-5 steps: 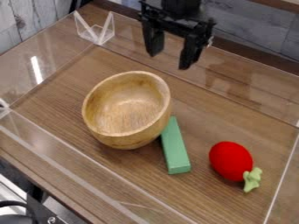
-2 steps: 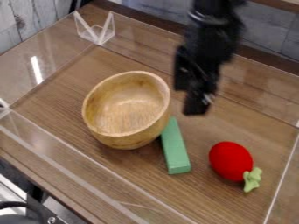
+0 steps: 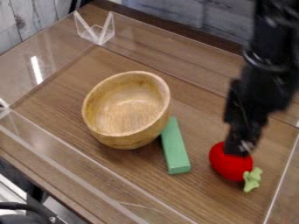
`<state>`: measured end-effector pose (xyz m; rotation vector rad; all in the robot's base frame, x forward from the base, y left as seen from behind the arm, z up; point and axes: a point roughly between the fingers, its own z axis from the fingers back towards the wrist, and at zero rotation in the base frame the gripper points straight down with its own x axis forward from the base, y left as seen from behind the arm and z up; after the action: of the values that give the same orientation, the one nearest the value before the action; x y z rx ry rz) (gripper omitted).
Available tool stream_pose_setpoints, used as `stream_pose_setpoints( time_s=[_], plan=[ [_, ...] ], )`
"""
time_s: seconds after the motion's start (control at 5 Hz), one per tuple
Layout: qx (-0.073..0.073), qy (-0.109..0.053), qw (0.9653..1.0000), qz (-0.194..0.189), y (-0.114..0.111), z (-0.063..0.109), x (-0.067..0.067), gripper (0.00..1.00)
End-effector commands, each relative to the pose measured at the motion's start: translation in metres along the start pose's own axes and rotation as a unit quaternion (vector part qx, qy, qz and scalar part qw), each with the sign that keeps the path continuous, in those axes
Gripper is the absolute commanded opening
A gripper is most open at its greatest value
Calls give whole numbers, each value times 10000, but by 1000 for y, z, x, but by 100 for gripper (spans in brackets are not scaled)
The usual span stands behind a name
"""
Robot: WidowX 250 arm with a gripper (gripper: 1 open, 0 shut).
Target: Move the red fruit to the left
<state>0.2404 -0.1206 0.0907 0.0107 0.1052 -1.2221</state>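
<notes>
The red fruit point(image 3: 225, 164), a matte toy strawberry, lies on the wooden tabletop at the front right with its pale green cap point(image 3: 253, 180) pointing to the lower right. My black gripper point(image 3: 244, 140) points straight down directly over it, fingertips low at the fruit's top and covering part of it. I see the jaws edge-on; they stand open and hold nothing. Whether a fingertip touches the fruit I cannot tell.
A wooden bowl point(image 3: 125, 78) sits left of centre, empty. A flat green block point(image 3: 176, 145) lies between bowl and fruit, leaning against the bowl's side. Clear plastic walls point(image 3: 35, 140) ring the table, and a clear stand point(image 3: 93, 26) is at the back left.
The gripper has swept from the back centre to the front right and come down over the red fruit, rolling its wrist on the way. Fruit, bowl and block have not moved.
</notes>
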Motion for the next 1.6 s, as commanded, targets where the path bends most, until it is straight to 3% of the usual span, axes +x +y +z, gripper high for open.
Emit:
stream_pose_setpoints(
  time_s=[0.0, 0.2, 0.6, 1.0, 1.2, 1.4],
  plan=[
    [182, -109, 9997, -145, 0, -8, 5, 100],
    [238, -102, 9995, -152, -6, -18, 4, 100],
    [490, -195, 9983, 257, -10, -32, 8, 100],
    [663, -188, 9976, -116, -1, -34, -6, 100],
    [769, -156, 9961, -407, -1, -27, -13, 0],
    [893, -94, 9932, -742, -3, -17, -17, 100]
  ],
)
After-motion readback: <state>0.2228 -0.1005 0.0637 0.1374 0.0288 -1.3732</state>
